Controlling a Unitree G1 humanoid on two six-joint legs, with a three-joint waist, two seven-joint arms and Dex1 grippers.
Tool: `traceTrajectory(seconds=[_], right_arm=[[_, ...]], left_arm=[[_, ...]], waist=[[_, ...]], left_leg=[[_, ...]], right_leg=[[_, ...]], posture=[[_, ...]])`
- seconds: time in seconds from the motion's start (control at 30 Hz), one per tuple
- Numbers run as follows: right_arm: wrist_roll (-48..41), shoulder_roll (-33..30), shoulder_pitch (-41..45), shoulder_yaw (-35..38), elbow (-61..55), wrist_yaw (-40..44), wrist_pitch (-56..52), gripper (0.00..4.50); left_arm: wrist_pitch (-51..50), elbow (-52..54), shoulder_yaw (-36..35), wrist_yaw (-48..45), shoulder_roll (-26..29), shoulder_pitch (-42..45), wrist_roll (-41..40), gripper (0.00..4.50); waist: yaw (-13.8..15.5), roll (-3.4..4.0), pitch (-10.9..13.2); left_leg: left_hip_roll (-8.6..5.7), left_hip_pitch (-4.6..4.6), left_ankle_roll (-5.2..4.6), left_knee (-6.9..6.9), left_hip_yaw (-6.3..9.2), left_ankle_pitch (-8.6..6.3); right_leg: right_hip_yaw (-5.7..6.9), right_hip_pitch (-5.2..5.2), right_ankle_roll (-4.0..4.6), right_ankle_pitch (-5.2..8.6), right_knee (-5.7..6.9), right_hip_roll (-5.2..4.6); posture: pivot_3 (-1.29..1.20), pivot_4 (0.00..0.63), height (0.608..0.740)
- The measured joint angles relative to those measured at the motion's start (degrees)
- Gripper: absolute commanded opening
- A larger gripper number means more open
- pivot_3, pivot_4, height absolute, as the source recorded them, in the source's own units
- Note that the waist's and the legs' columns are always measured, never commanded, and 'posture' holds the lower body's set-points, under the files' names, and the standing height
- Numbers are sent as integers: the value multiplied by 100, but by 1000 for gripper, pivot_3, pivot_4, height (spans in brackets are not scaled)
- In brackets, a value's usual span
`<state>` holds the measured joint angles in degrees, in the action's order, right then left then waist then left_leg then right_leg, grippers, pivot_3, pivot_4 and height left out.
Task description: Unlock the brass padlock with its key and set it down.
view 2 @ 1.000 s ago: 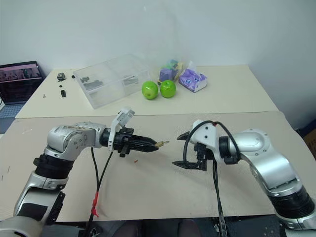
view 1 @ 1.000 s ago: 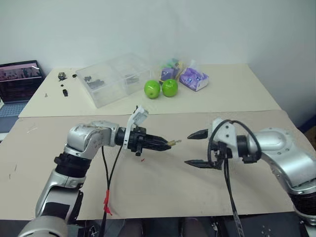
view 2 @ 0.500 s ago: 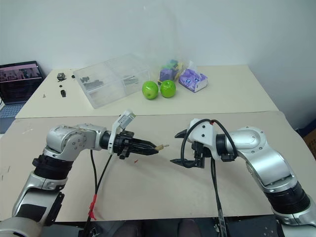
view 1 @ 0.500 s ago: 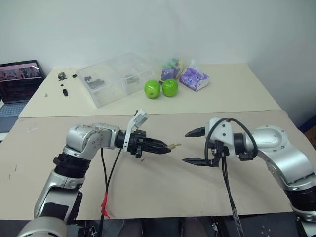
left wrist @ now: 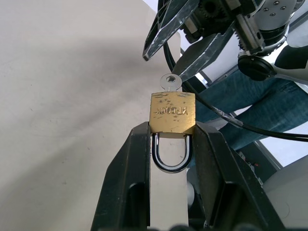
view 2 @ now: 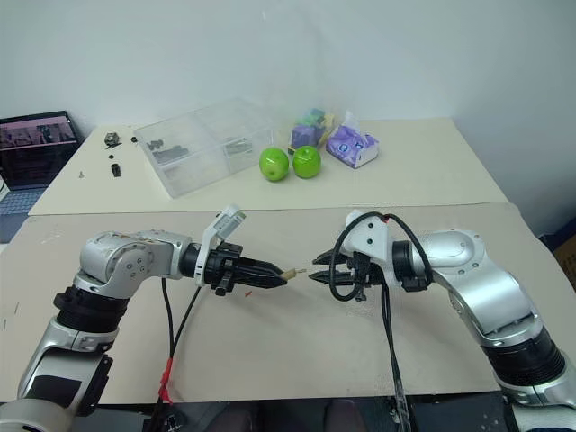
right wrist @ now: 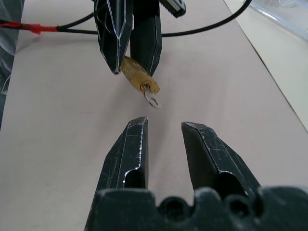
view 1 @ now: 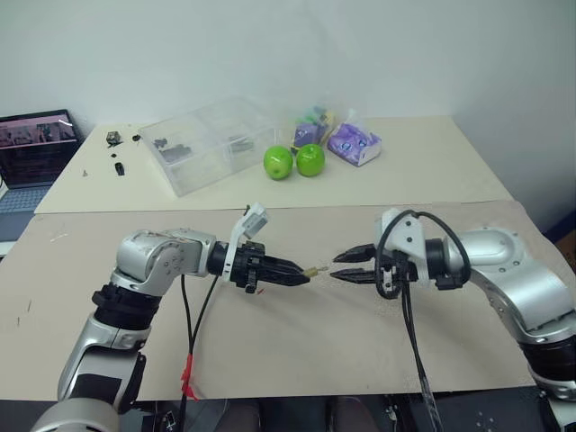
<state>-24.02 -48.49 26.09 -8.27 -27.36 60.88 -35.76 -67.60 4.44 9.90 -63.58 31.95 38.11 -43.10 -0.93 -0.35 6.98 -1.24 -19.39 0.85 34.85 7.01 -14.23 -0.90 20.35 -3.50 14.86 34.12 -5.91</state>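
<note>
Right tool (right wrist: 163, 132) narrower, nearer key (right wrist: 152, 99)

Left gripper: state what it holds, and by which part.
The left gripper holds the brass padlock, its fingers clamped on the body's sides at the shackle end.

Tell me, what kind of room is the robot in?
Probably a lab or workroom. There is a plain table against a bare wall, a laptop at one side, and a clear parts box with small bits in it beside two green apples.

A beige table (view 1: 432, 162) stands against a plain white wall (view 1: 270, 45).
</note>
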Motion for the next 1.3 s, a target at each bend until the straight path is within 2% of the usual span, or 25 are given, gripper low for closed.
traceTrajectory(seconds=[0.17,1.3], right_arm=[[-210,2,3,1,-81,-10,-181,1402],[-216,133,124,-4,-139,-129,-330,1402]], left_arm=[[0,-20,0,6,-17,7,1,800],[104,-244,113,-212,-9,216,30,800]], waist=[[1,0,0],[-1,0,0]], left_leg=[[-1,-2,0,1,0,0],[-1,-1,0,1,-1,0]], right_leg=[[0,-1,0,0,1,0],[0,0,0,0,1,0]], posture=[[0,150,740],[0,150,740]])
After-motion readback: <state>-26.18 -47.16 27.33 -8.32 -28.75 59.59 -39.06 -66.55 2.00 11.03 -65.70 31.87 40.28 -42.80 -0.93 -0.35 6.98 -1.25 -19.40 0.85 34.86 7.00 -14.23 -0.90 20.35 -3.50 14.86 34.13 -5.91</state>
